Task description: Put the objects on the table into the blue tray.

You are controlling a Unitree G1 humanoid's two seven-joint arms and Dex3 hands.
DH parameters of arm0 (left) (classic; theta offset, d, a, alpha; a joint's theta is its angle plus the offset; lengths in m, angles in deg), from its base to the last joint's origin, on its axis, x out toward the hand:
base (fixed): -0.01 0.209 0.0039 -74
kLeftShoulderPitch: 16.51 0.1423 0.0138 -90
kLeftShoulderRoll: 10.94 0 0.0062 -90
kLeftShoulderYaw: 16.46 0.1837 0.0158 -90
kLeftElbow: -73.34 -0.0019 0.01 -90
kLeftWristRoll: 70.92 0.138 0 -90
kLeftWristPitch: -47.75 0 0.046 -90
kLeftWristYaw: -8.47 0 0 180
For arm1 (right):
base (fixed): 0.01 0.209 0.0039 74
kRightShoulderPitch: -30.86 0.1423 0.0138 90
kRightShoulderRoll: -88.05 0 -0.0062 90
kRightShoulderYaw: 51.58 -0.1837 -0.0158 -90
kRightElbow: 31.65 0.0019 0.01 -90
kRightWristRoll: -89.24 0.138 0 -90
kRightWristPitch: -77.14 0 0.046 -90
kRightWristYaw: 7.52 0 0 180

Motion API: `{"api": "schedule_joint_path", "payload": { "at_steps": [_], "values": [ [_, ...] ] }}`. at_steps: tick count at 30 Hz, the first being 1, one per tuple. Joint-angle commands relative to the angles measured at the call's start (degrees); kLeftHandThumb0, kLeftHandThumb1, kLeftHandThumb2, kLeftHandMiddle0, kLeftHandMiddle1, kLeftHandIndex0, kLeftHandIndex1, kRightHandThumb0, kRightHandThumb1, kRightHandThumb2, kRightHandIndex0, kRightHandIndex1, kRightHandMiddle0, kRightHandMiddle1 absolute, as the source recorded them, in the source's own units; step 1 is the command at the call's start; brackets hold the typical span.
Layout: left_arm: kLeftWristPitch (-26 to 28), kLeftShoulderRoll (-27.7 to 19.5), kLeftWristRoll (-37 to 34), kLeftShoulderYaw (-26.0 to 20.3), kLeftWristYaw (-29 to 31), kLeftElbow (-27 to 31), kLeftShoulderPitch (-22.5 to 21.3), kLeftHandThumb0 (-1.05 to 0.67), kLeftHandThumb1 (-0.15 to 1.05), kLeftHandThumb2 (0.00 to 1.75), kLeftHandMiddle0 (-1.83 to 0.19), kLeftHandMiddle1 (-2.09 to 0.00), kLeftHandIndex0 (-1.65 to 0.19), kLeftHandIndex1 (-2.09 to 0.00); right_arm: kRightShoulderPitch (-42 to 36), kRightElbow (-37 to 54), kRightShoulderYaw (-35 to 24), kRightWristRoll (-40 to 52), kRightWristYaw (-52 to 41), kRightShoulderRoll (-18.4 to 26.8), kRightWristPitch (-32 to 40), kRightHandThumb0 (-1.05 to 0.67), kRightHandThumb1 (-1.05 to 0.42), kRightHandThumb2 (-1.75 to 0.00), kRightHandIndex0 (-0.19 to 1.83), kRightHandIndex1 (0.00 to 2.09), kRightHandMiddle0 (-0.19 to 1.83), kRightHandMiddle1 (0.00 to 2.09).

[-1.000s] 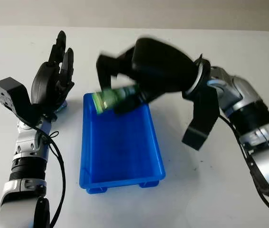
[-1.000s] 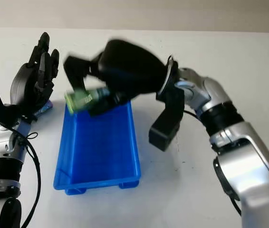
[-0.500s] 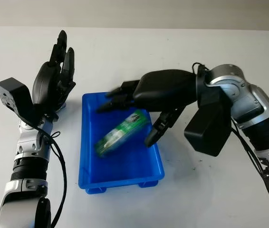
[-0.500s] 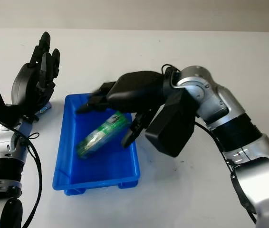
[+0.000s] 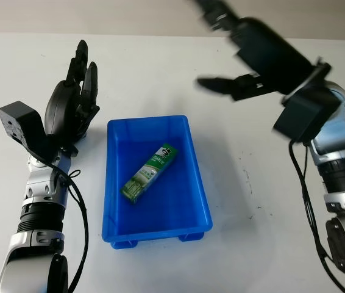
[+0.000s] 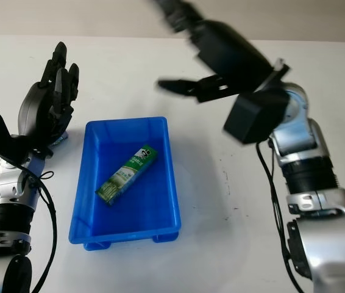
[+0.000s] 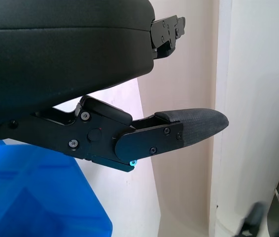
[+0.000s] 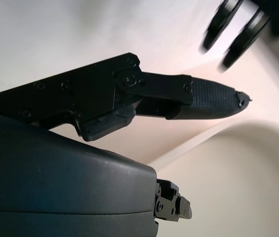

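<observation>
The blue tray (image 5: 199, 178) sits in the middle of the white table. A green and white pack (image 5: 150, 173) lies slantwise on its floor, free of both hands. High above the table, beyond the tray's far right corner, my right hand (image 5: 233, 55) is open and holds nothing; one of its fingers (image 8: 203, 101) crosses the right wrist view. My left hand (image 5: 74, 94) stands upright and open just left of the tray's far left corner. A corner of the tray (image 7: 31, 197) lies under it in the left wrist view.
A small blue thing (image 6: 61, 138) peeks out on the table under my left hand. The white table (image 5: 252, 201) stretches bare to the right of the tray, with its far edge against a beige wall.
My right hand let go of the green pack over the tray, then rose up and to the right. The pack dropped and now lies still in the tray. The left hand stayed put.
</observation>
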Motion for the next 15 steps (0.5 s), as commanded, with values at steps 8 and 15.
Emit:
{"api": "schedule_joint_path", "payload": {
  "at_steps": [8, 15],
  "values": [
    [-0.07, -0.11, 0.09, 0.03, -0.20, -0.03, 0.23, -0.77, 1.05, 0.60, 0.19, 0.00, 0.19, 0.00, -8.36, 0.81, -6.77, 8.40, 4.09, -6.20, 21.26, -0.79, -1.05, -0.66, -0.19, 0.00, -0.19, 0.00],
    [-0.47, -0.42, 0.10, -0.01, 0.40, -0.31, 0.07, -0.77, 1.05, 0.61, 0.19, 0.00, 0.19, 0.00, -10.52, -0.77, -9.81, 11.70, 8.48, -10.15, 24.77, -0.76, -1.05, -0.70, -0.19, 0.00, -0.19, 0.00]
  ]
}}
